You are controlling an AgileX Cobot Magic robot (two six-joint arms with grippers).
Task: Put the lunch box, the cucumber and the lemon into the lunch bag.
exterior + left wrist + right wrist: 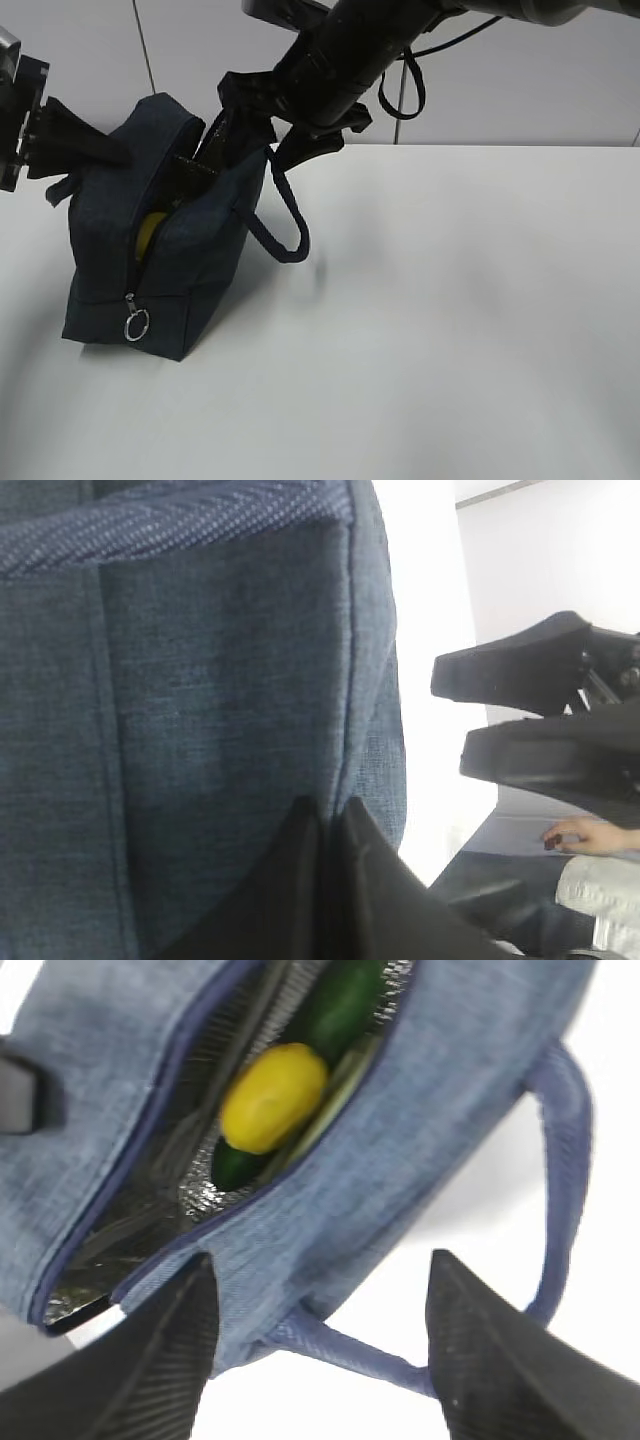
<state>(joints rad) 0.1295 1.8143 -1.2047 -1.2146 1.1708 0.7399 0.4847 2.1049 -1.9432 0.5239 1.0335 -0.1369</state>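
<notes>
The bag (165, 250) stood near the left edge of the white table (450, 330), with a wide bare stretch of tabletop to its right and in front. Its top zipper was undone and the mouth gaped, the silver ring pull (137, 324) hanging low on the near end. One loop handle (285, 215) drooped over the right side.

The left gripper (95, 150) pressed in from the left, its fingers (330, 880) closed together on a fold of the bag's fabric near the top. The right gripper (320, 1350) hung just above the opening with its jaws apart, nothing between them (the handle showed below in the gap).

Inside, against the silvery lining, the lemon (272, 1097) lay on top of the cucumber (335, 1010), whose dark green ends showed either side of it. A pale green edge beside them may have been the box (335, 1090); I could not tell for sure.
</notes>
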